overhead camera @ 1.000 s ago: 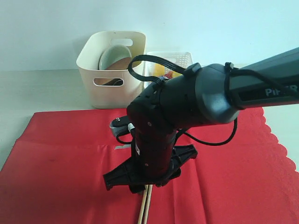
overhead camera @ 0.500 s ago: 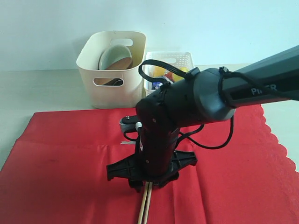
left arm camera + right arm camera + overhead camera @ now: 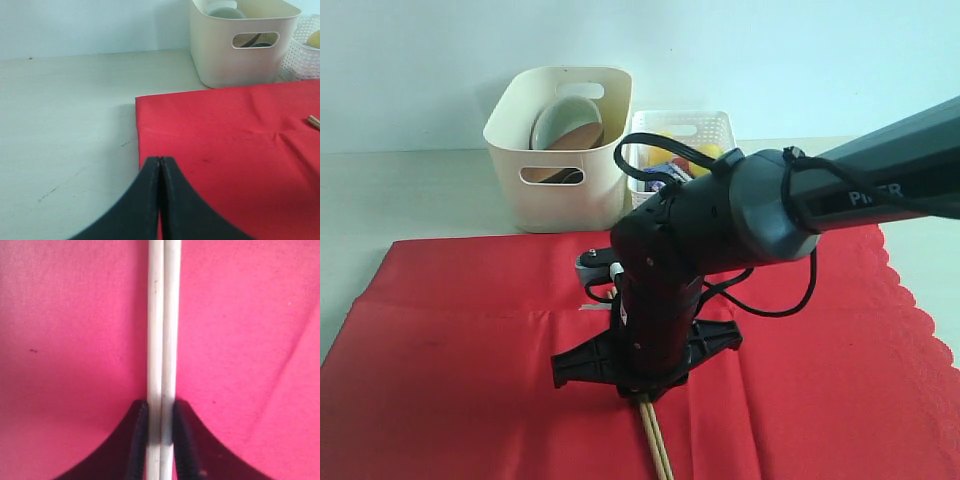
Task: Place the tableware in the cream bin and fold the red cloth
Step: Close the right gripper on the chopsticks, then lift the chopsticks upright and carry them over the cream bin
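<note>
The red cloth [image 3: 450,350] lies spread on the table. My right gripper [image 3: 162,407] points down at it and is shut on two pale wooden chopsticks [image 3: 162,315], which lie side by side between the jaws. In the exterior view the chopsticks [image 3: 655,445] stick out from under the right arm toward the front edge. The cream bin [image 3: 510,170] stands behind the cloth with a pale bowl [image 3: 565,120] and a brown plate inside. My left gripper [image 3: 160,159] is shut on nothing, high over the cloth's edge [image 3: 225,140]. The bin [image 3: 220,55] is also in its view.
A white lattice basket [image 3: 710,125] with yellow food stands right of the cream bin. Bare pale table [image 3: 70,115] lies left of the cloth. The right arm's dark body [image 3: 720,220] hangs over the cloth's middle. The cloth's scalloped edge [image 3: 920,310] is at the right.
The right jaws have closed onto the chopsticks. The arm lowered a little, and the chopsticks' free ends swung slightly to the right. The left gripper stayed still.
</note>
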Available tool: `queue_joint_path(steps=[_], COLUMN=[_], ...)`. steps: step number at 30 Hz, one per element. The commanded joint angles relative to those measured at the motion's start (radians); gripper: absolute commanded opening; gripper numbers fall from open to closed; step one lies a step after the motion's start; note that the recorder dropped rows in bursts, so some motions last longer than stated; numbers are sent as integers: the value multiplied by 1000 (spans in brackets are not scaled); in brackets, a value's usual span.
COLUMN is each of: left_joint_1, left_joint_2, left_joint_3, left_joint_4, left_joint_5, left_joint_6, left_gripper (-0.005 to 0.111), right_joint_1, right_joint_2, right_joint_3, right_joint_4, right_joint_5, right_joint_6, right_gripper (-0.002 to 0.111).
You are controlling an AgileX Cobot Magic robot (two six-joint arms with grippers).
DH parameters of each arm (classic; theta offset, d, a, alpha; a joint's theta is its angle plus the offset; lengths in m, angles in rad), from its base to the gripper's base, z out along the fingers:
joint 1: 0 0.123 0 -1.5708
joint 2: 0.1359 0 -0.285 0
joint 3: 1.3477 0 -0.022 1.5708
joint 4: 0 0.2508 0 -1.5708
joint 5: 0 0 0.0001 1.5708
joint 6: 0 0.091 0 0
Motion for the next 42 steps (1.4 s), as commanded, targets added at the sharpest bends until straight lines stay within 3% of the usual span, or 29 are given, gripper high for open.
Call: queue_joint_path(steps=[1,14,23,31,42], left_joint_1=[2,2,2,2,2], left_joint_2=[-6,-6,-6,-6,-6], left_joint_3=[2,2,2,2,2], left_joint_4=[-5,-5,-5,-5,-5], left_joint_5=[-11,-11,-11,-11,-11], left_joint_6=[-5,-5,-5,-5,-5], left_gripper=[0,0,0,0,0], right_joint_1=[-4,-4,-4,-4,-55], right_joint_2=[11,-175,-339,-388,-328], right_joint_3=[-4,-4,-4,-4,-4], right_joint_4=[-68,-89,-63,-66,-245], right_joint_5=[28,52,-47,-280,-787], right_joint_6=[-8,-17,-54,-95,-95], right_gripper=[0,0,0,0,0])
